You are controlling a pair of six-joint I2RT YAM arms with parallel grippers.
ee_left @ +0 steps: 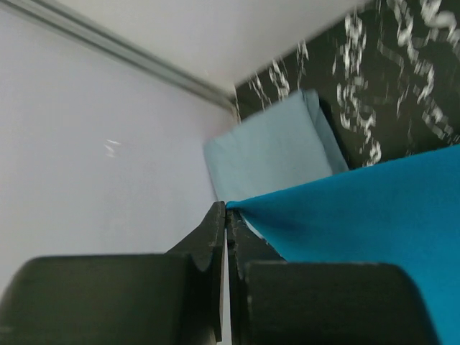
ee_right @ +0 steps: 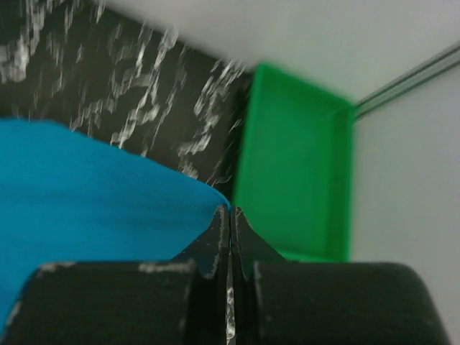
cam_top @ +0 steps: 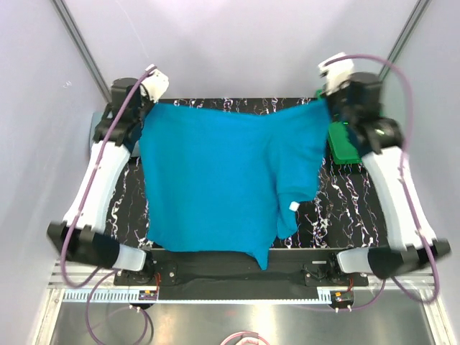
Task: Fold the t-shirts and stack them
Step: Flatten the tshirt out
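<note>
here, teal t-shirt [cam_top: 215,180] corners pinched between fingers [ee_left: 213,241]

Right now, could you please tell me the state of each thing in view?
teal t-shirt: unfolded, held spread.
pale t-shirt: folded, far left.
green tray: resting flat, far right.
left end effector: shut on teal t-shirt corner.
right end effector: shut on its other corner.

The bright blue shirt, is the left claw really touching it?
Touching. In the left wrist view the left gripper is shut on a corner of the teal t-shirt, with the cloth pinched right at its fingertips.
</note>
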